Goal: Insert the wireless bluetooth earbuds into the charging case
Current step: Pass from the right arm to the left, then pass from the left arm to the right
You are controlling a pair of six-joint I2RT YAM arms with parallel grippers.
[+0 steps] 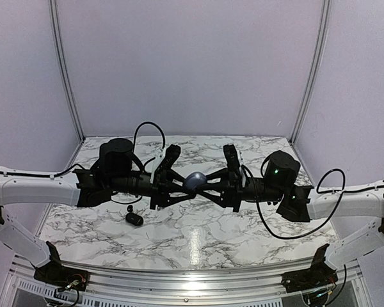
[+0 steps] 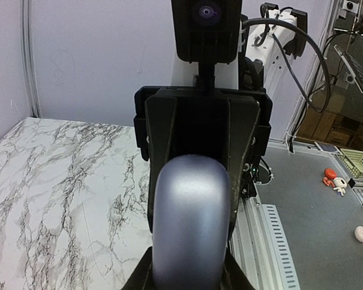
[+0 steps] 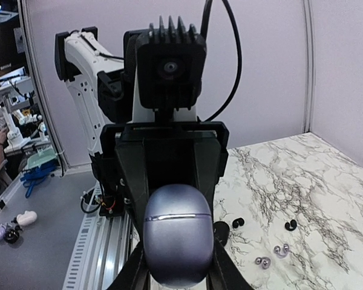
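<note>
A closed lavender-grey oval charging case (image 1: 196,181) hangs in mid-air above the table's middle, held from both sides. My left gripper (image 1: 186,184) is shut on its left end and my right gripper (image 1: 208,183) on its right end. The case shows at the lower middle of the left wrist view (image 2: 190,223), and in the right wrist view (image 3: 178,235) its lid seam shows shut. Two black earbuds (image 3: 237,222) (image 3: 290,225) and two silvery earbuds (image 3: 282,250) (image 3: 263,262) lie loose on the marble. In the top view the arms hide most of them.
A black oval case (image 1: 134,219) lies on the marble table (image 1: 198,236) under the left arm, near the front; it also shows in the right wrist view (image 3: 220,231). A metal rail (image 1: 179,281) runs along the near edge. Purple walls enclose the table.
</note>
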